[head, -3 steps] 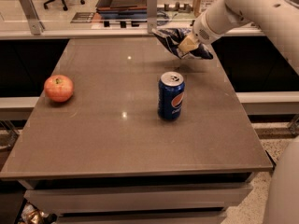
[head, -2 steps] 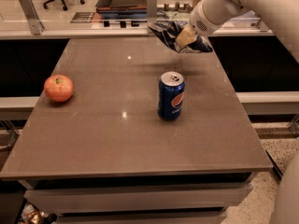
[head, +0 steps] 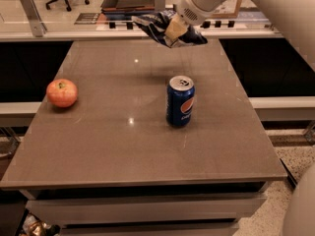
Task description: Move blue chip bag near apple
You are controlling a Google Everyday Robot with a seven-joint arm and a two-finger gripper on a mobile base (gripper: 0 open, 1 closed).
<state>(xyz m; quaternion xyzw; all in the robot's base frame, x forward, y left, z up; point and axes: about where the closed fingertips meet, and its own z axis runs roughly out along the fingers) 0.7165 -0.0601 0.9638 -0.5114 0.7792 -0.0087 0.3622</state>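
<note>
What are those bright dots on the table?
Camera view: glare, probably overhead lamps mirrored in the glossy table; the can and apple cast only soft shadows; the gripper holds the bag above the far edge.

I record even, moderately bright overhead light. Two small glints sit on the glossy grey-brown tabletop [head: 98, 146]. The upright blue Pepsi can [head: 180, 101] and round red-orange apple [head: 62, 92] cast soft, short shadows. The gripper [head: 176, 29], above the table's far edge, clamps the crumpled shiny dark-blue foil chip bag [head: 150, 24], which shows pale highlights.
</note>
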